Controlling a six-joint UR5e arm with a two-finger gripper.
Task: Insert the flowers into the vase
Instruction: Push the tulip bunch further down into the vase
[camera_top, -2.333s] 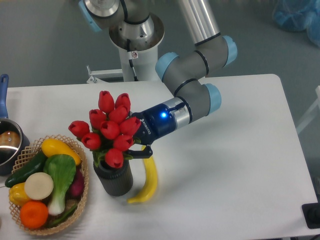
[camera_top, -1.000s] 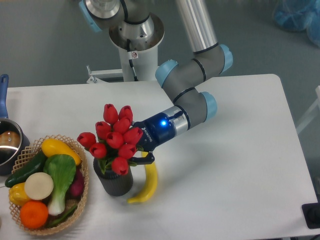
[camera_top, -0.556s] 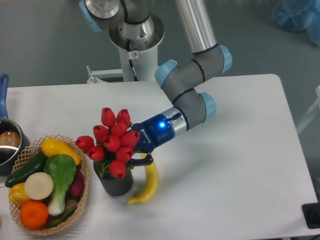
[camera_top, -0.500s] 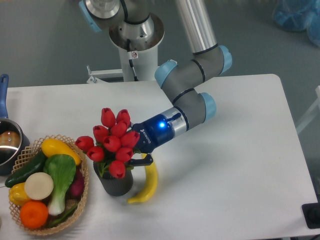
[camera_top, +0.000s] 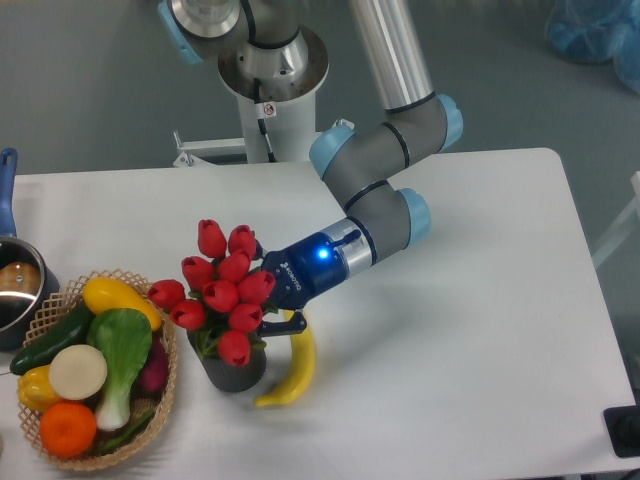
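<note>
The flowers, a bunch of glossy red tulip buds with green leaves, stand upright with their stems down inside the vase, a short dark grey cylinder left of centre on the white table. My gripper reaches in from the right and sits just behind the bunch at the vase's rim. Its fingers are mostly hidden by the buds, so I cannot tell whether they still hold the stems.
A yellow banana lies right beside the vase. A wicker basket of vegetables and fruit stands at the left, touching-close to the vase. A pot with a blue handle sits at the far left edge.
The bunch has sunk lower into the vase. The gripper and forearm followed it down.
</note>
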